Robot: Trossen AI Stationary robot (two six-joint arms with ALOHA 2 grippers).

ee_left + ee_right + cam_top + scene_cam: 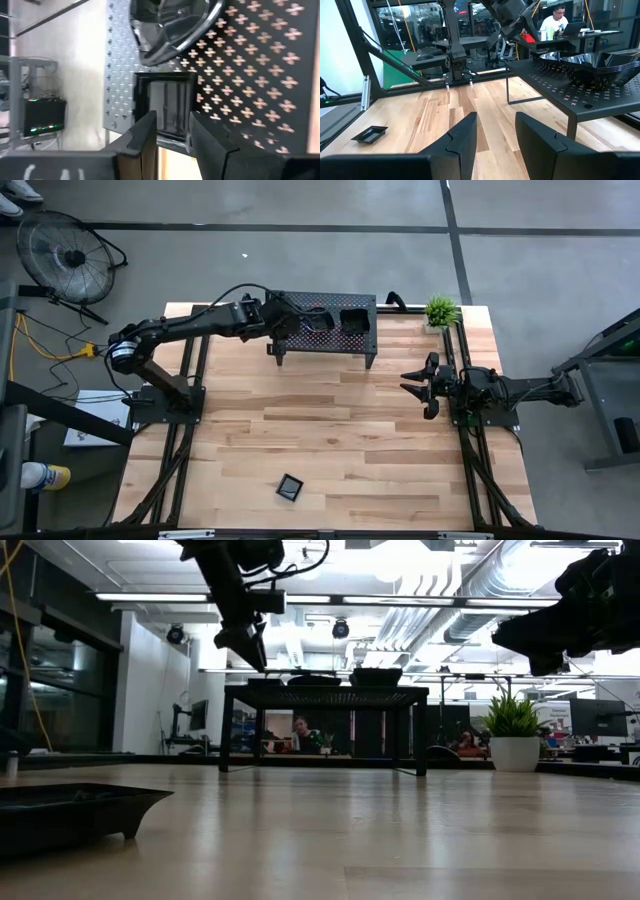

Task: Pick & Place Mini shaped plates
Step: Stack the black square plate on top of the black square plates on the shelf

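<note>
Left gripper [283, 323]: over rack [360, 330] at 12 o'clock, fingers parted above square plate [165, 107], gripping nothing.
Right gripper [412, 383]: open, empty, waiting at 3 o'clock.
Lone plate [290, 488]: 6 o'clock, likely unpicked.

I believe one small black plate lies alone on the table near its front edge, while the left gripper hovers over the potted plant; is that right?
Not quite: the left gripper hovers over the perforated rack, not the potted plant, as the high view shows. The lone plate near the front edge is right.

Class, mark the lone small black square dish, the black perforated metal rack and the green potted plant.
small black square dish [290, 488], high view, centre.
black perforated metal rack [322, 335], high view, bare top.
green potted plant [440, 309], high view, leaves.
</note>
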